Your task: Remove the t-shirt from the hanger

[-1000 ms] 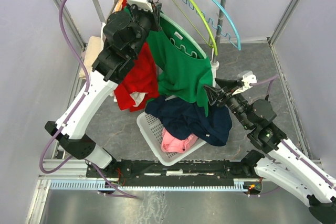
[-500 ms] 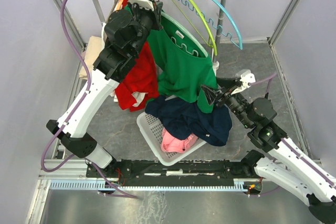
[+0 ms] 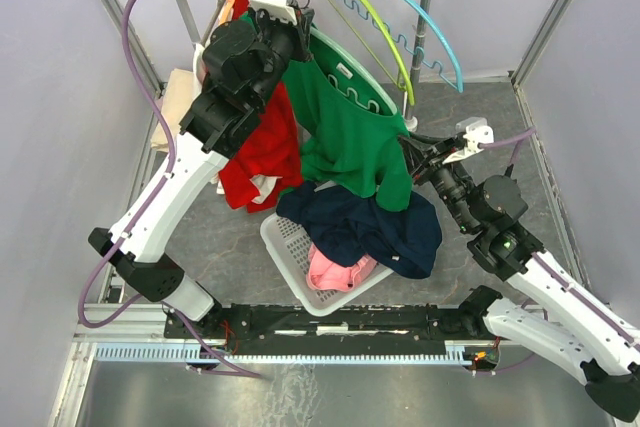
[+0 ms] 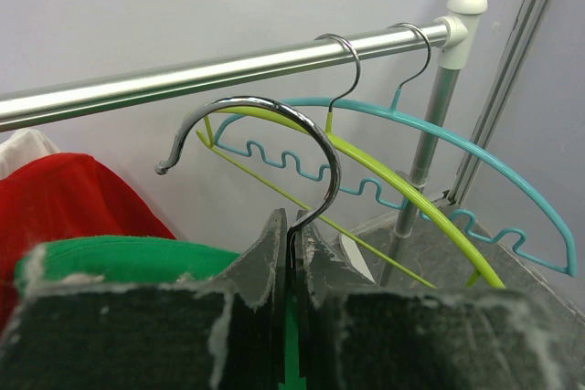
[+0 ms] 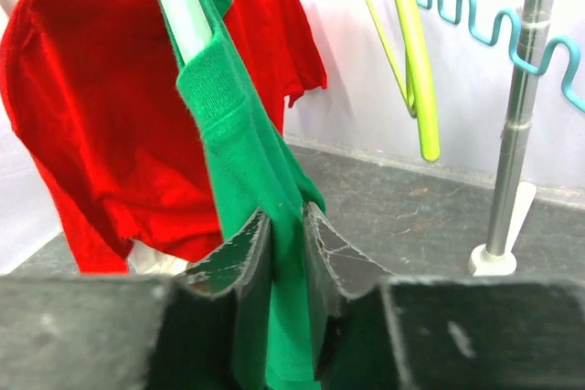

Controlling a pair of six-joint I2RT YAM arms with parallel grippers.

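Note:
A green t-shirt (image 3: 345, 137) hangs on a pale mint hanger (image 3: 352, 67) that is held clear of the rail. My left gripper (image 4: 294, 226) is shut on the stem of the hanger's chrome hook (image 4: 315, 139), up near the rail (image 3: 290, 22). My right gripper (image 5: 285, 216) is shut on the t-shirt's (image 5: 242, 134) shoulder, at the top of the sleeve, with green cloth pinched between its jaws. The mint hanger arm (image 5: 178, 6) shows in the neck opening above. In the top view the right gripper (image 3: 415, 162) is at the shirt's right edge.
A red shirt (image 3: 260, 152) hangs left of the green one. A white basket (image 3: 285, 242) below holds navy (image 3: 370, 227) and pink clothes. Empty yellow-green (image 3: 375, 22) and teal hangers (image 3: 430, 27) hang on the rail (image 4: 183, 75) beside the rack pole (image 3: 425, 17).
My right gripper has moved up to the green t-shirt's edge and shut on it. The left gripper keeps its hold on the hook.

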